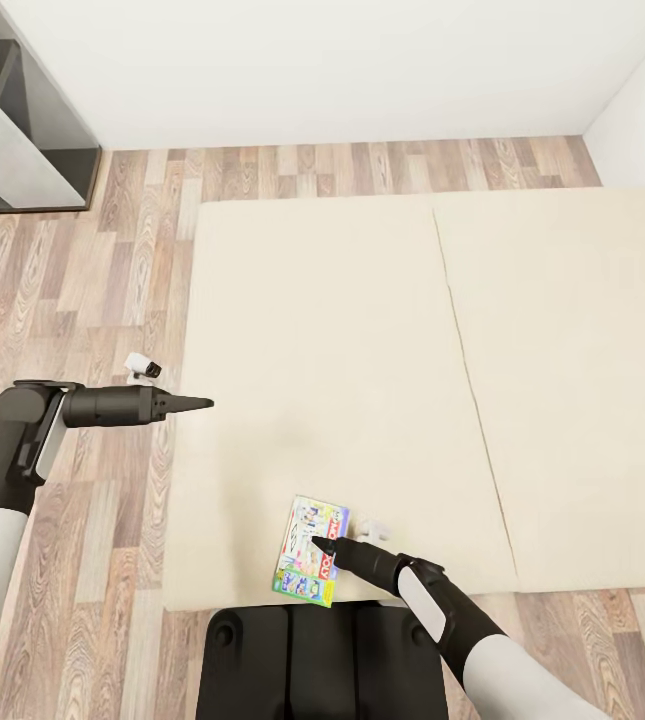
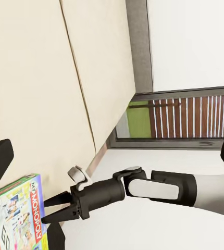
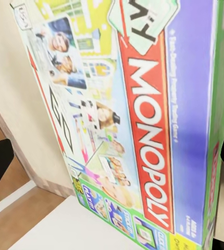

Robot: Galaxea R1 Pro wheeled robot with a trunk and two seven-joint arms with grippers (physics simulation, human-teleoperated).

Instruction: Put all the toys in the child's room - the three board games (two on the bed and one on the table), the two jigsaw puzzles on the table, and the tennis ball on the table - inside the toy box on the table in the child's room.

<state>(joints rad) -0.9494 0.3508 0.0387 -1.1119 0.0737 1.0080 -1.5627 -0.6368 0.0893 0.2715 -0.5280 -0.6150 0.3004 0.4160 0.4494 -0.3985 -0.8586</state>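
Right pincer [image 1: 316, 541] poised over a board game [image 1: 311, 552] at the near edge of the bed [image 1: 362, 330].

The flat box lies directly under the right tips, long axis running away from the robot — this arm is far nearer. Its jaws sit wide open, nothing pinched. The left pincer [image 1: 202, 403] points across the mattress, well apart, tips spread wide.

You have a wood-plank floor [image 1: 92, 300] running to a plain white wall [image 1: 342, 60] at the far side, with a dark grey cabinet [image 1: 12, 120] far left.
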